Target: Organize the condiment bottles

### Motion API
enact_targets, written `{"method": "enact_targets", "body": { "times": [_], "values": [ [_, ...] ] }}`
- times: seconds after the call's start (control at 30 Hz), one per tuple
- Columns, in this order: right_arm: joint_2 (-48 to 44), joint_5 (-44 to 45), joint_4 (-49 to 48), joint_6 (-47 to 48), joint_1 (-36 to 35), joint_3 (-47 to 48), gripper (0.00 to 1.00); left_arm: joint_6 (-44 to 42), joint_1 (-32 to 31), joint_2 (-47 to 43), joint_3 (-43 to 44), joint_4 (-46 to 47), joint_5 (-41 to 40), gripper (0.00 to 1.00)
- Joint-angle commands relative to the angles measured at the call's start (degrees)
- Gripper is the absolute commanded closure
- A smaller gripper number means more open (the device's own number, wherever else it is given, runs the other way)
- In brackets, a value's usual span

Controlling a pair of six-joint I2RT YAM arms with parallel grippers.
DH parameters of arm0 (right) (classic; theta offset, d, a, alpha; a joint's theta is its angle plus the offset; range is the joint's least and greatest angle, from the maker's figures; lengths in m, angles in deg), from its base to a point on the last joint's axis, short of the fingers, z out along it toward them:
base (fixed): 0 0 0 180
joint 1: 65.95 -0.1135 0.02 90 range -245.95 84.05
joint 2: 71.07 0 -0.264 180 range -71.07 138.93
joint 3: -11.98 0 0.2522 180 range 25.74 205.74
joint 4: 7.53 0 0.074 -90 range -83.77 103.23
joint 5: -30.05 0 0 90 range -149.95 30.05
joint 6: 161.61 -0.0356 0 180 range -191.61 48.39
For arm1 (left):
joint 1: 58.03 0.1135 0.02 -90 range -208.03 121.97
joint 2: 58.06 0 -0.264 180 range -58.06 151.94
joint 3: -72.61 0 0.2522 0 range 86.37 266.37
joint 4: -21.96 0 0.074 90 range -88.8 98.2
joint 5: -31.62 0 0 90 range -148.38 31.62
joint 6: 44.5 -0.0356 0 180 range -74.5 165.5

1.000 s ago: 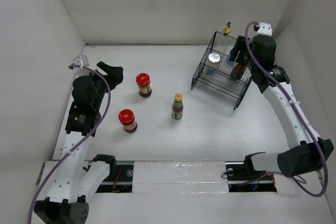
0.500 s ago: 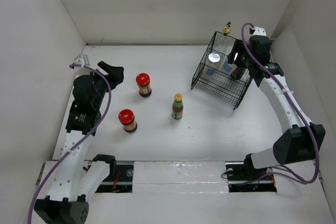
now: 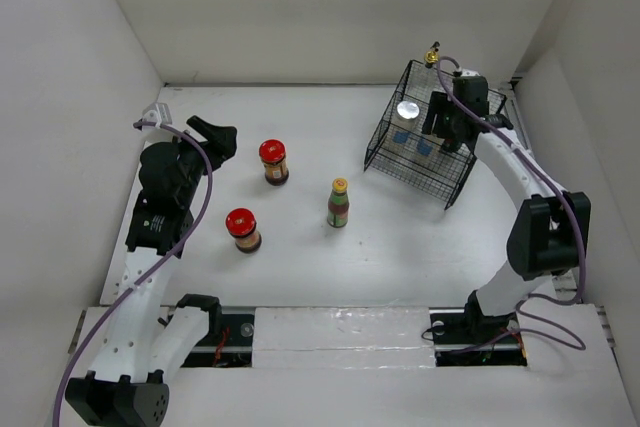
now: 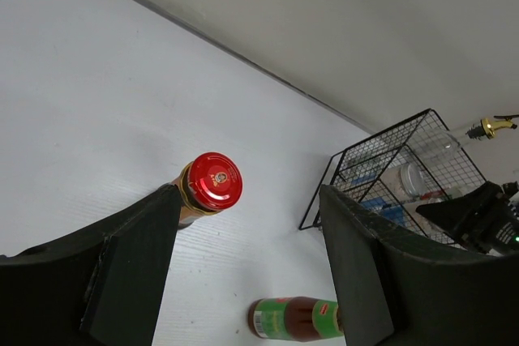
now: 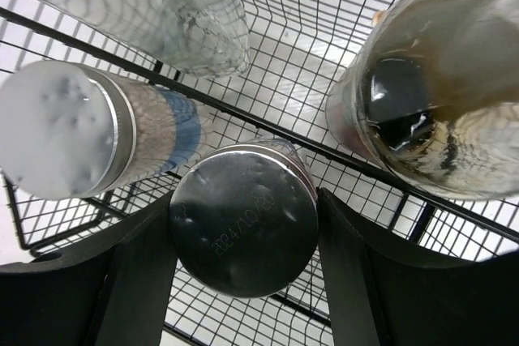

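Bright, even white light from overhead fills all three views, and shadows are short and soft. Between the fingers (image 5: 105, 297) of the right gripper (image 5: 243, 200), the jar (image 5: 243, 232) shows dull, smeared reflections on its silver cap. The clear bottle (image 5: 195, 14) just beyond it catches white glare. Both grippers' own fingers look dark and soft-edged. Ahead of the left gripper (image 4: 247, 200), the red lid (image 4: 214, 181) is sharp.

On the white desk (image 3: 330, 132) stand a far red-lidded jar (image 3: 273, 161), a near red-lidded jar (image 3: 243, 229), a yellow-capped green bottle (image 3: 339, 203) and a black wire basket (image 3: 405, 169).
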Motion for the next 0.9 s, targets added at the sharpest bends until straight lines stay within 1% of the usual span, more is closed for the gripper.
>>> {"method": "enact_targets", "body": {
  "times": [0.0,0.13,0.2,0.3,0.4,0.47,0.5,0.57,0.6,0.63,0.67,0.7,0.73,0.77,0.8,0.83,0.87],
  "values": [
    [-0.21,-0.8,-3.98,-0.11,0.37,4.09,0.4,-0.18,0.28,-0.2,0.99,2.42,0.68,0.35],
    [0.33,-0.8,-2.93,-0.11,0.37,4.62,0.28,-0.18,0.28,0.32,0.99,2.42,0.68,0.35],
    [-1.33,-0.27,-2.92,-0.11,0.37,4.62,0.21,-0.18,0.28,0.32,0.99,2.42,0.68,0.35],
    [-3.62,-0.27,-2.92,-0.11,0.37,4.62,0.19,-0.18,0.28,0.32,0.99,2.42,0.68,0.35],
    [-7.92,-0.27,-3.53,-0.11,-0.86,4.1,0.15,-0.18,0.28,0.32,0.99,2.42,0.68,0.35],
    [-11.61,-0.27,-4.23,-0.11,-2.35,3.57,0.15,-0.18,0.28,0.32,0.99,2.42,0.68,0.35],
    [-12.93,-0.27,-5.02,-0.11,-4.27,2.87,0.15,-0.18,0.28,0.32,0.99,2.42,1.2,0.35],
    [-16.78,-1.84,-6.52,-0.11,-6.74,0.15,0.2,-0.18,0.28,0.32,0.99,2.94,1.2,0.35],
    [-17.85,-4.11,-8.18,-0.11,-9.88,-2.38,0.35,-0.18,0.28,0.32,0.99,2.95,1.2,0.35],
    [-18.91,-5.44,-9.15,-0.11,-11.74,-3.8,0.35,-0.18,0.28,0.32,0.99,2.95,1.2,0.35],
    [-20.57,-6.41,-9.77,0.41,-13.59,-5.03,0.55,-0.18,0.28,0.32,0.99,2.95,1.2,0.35],
    [-21.2,-7.38,-10.3,0.42,-15.52,-6.26,0.61,-0.18,0.28,0.32,0.99,2.95,1.2,0.35],
    [-21.73,-9.48,-10.91,0.42,-19.54,-7.32,0.64,-0.18,0.28,0.32,0.99,2.95,1.2,0.35],
    [-21.73,-10.19,-10.92,1.29,-21.58,-9.42,0.61,-0.18,0.28,0.32,0.99,2.95,1.2,0.35],
    [-22.34,-10.2,-10.92,1.29,-23.52,-10.05,0.55,-0.18,0.28,0.32,0.99,2.95,1.2,0.35],
    [-22.35,-10.2,-8.66,2.08,-26.84,-10.05,0.47,-0.18,0.28,0.32,0.99,2.95,1.2,0.35],
    [-22.35,-10.2,-7.33,2.09,-28.27,-10.58,0.36,-0.18,0.28,0.32,0.99,2.95,1.73,0.35]
  ]
}}
